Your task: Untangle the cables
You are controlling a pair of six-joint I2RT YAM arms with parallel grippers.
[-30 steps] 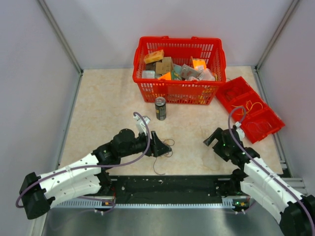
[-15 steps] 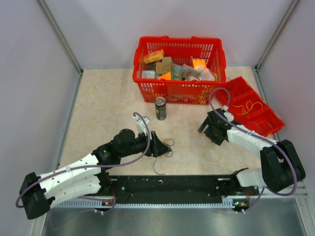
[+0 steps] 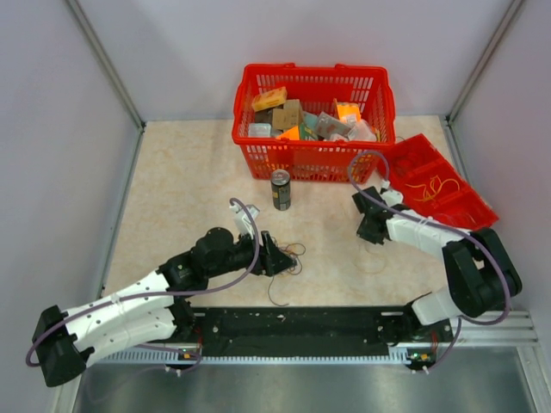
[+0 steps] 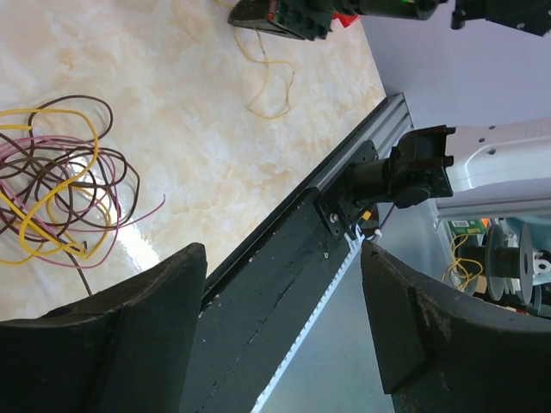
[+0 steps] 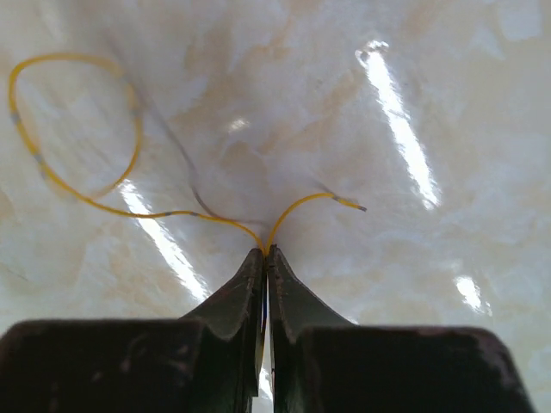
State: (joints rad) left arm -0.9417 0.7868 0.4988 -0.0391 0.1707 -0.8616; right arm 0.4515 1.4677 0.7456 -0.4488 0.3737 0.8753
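Observation:
A tangle of thin dark brown, yellow and pinkish cables (image 3: 291,256) lies on the marble table; the left wrist view shows it at the left (image 4: 52,198). My left gripper (image 3: 274,258) sits just left of the tangle, open, nothing between its fingers (image 4: 282,258). One separate yellow cable (image 5: 77,129) loops over the table. My right gripper (image 5: 265,251) is shut on it near one end, with the short end and the looped rest spreading out from the tips. In the top view the right gripper (image 3: 366,231) is low over the table, right of the tangle.
A red basket (image 3: 312,159) of boxes stands at the back, a dark drink can (image 3: 281,189) in front of it. A red tray (image 3: 448,194) with yellow wires lies at the right. A black rail (image 3: 293,325) runs along the near edge.
The right arm swung away from the near edge out over the table, and its jaws went from open to shut on the yellow cable. The left arm barely moved.

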